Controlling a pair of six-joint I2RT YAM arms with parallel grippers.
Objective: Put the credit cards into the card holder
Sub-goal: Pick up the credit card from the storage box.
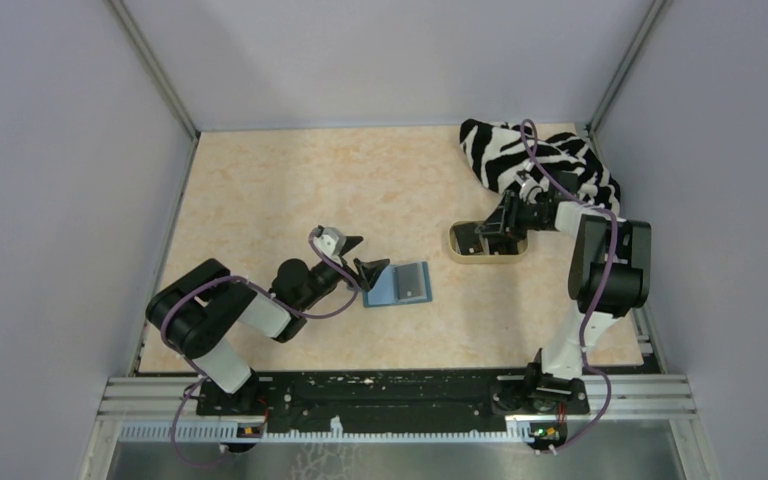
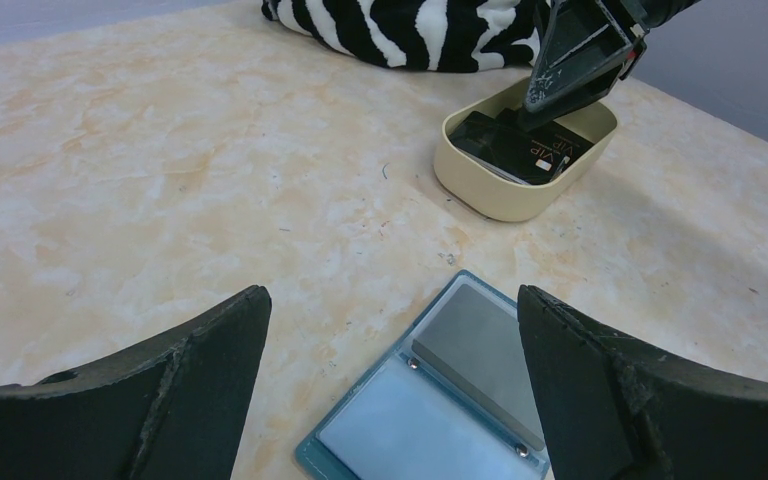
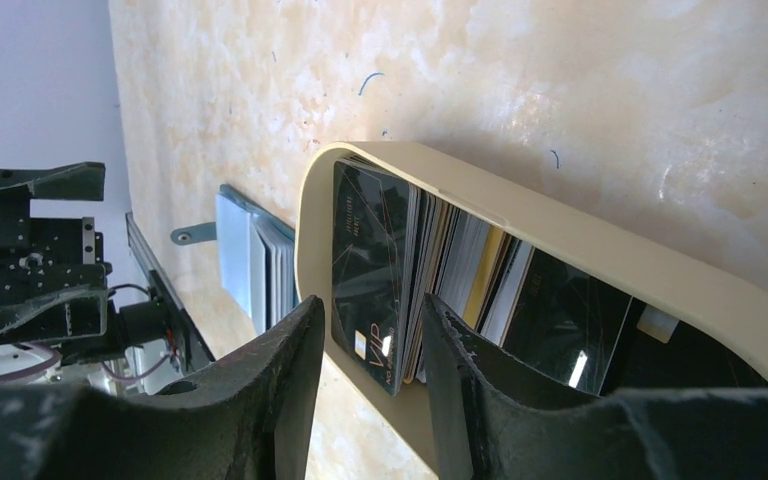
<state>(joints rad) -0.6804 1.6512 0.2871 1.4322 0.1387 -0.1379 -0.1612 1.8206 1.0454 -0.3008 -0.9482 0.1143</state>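
Fingers (image 3: 270,390) of the right arm reach down into the tan tray (image 3: 580,250), partly closed, 1 on each side of a black VIP card (image 3: 372,270) that stands on edge at the front of the cards (image 3: 480,280). They stand a little apart from it, and have not clamped it. Behind that card, more cards lean in a row in the tray, black, white and 1 gold. The tray sits on the counter (image 1: 290,190) right of the middle, just in front of a zebra cloth (image 1: 530,155) bunched in the far right corner.

Left fingers (image 2: 190,380) are spread wide and hold nothing, hovering low over the counter. Between them, in the wrist view, lies the holder (image 2: 440,400), teal, opened flat like a booklet with clear sleeves showing. It rests near the middle of the counter, somewhat toward the near edge, left of the tray and apart from it.
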